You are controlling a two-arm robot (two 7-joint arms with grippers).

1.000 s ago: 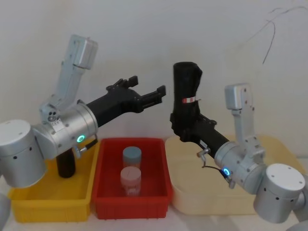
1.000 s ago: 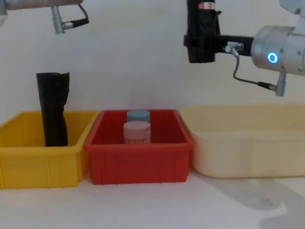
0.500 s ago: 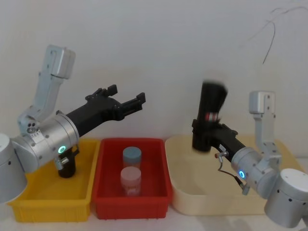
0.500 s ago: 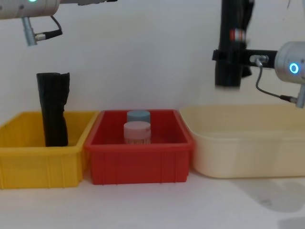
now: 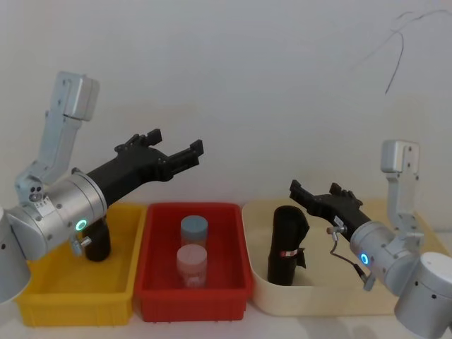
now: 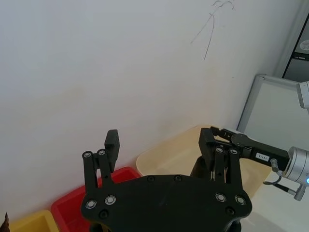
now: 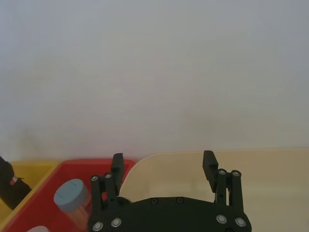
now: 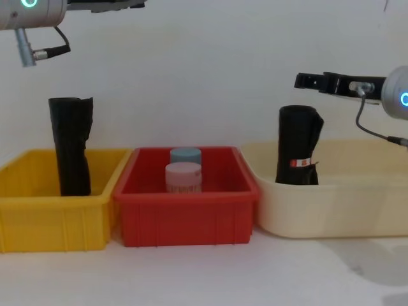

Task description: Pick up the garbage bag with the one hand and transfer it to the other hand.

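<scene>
Cream tub [image 8: 331, 210] — garbage bag [image 8: 298, 143] stands inside.

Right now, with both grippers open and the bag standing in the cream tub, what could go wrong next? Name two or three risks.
1. The garbage bag stands upright in the cream tub with nothing gripping it; it may slump over.
2. The right gripper hangs open above its top; a careless descent could knock it down.
3. A similar black roll stands in the yellow bin on the open left gripper's side and might be grabbed by mistake.

Nothing legible — label band [image 8: 299, 163] on the garbage bag [image 8: 296, 137] unreadable.
</scene>
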